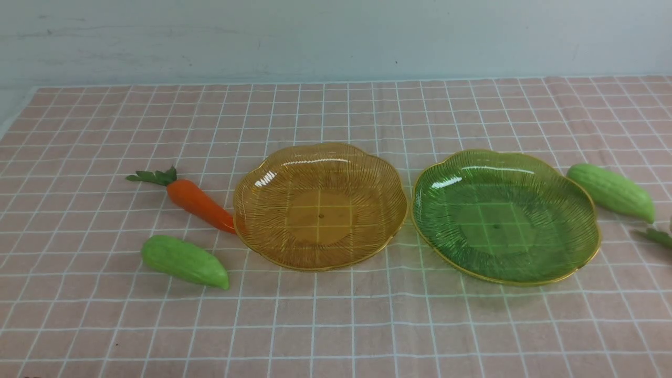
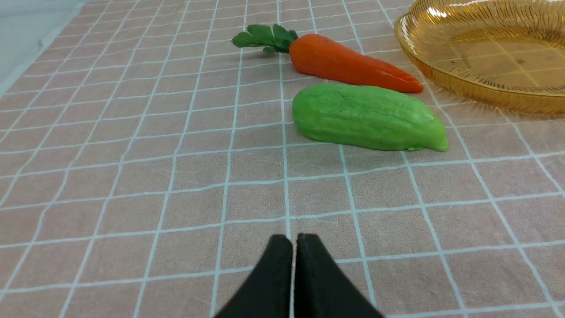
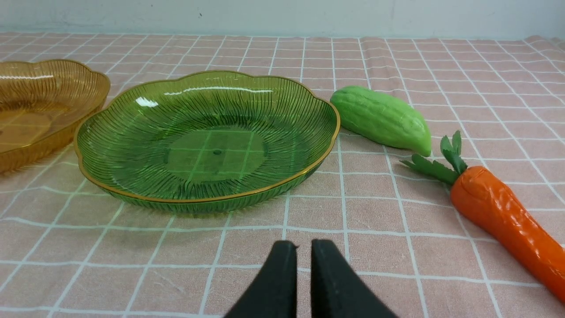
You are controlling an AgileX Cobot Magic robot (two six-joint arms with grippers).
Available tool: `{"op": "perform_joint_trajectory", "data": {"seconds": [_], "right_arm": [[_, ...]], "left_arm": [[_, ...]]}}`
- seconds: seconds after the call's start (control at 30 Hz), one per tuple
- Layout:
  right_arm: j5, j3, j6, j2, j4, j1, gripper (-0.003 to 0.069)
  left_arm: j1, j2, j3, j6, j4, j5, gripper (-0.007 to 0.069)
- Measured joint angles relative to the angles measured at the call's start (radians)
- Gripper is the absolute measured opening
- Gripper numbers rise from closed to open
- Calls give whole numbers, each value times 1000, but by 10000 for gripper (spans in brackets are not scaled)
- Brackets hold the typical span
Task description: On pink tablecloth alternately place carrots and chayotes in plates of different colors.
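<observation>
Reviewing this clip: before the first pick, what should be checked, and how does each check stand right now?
1. Plates empty, amber plate and green plate: ok.
2. Is the left pincer open for grasping: not ok, shut.
3. Is the right pincer open for grasping: not ok, nearly closed, empty.
4. Is the left carrot clear of the amber plate's rim: cannot tell, its tip is right by it.
5. Is the left chayote lying free on the cloth: ok.
6. Are the right chayote and right carrot on the cloth, unheld: ok.
</observation>
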Motion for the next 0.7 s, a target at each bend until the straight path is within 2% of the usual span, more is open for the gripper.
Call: {"op": "perform_joint_trajectory", "data": {"seconds": [0.57,0.63,0.7], "right_arm": [[0,0,-27,0,3,0,44],[-14,1,22,0,94,0,44],[-34,1,111,0,254,0,44]], "left_arm": [[0,0,0,-21,-25,0,-3],[0,0,0,-80,-142,0,-3],[0,0,0,-214,-370,1,-3]]}}
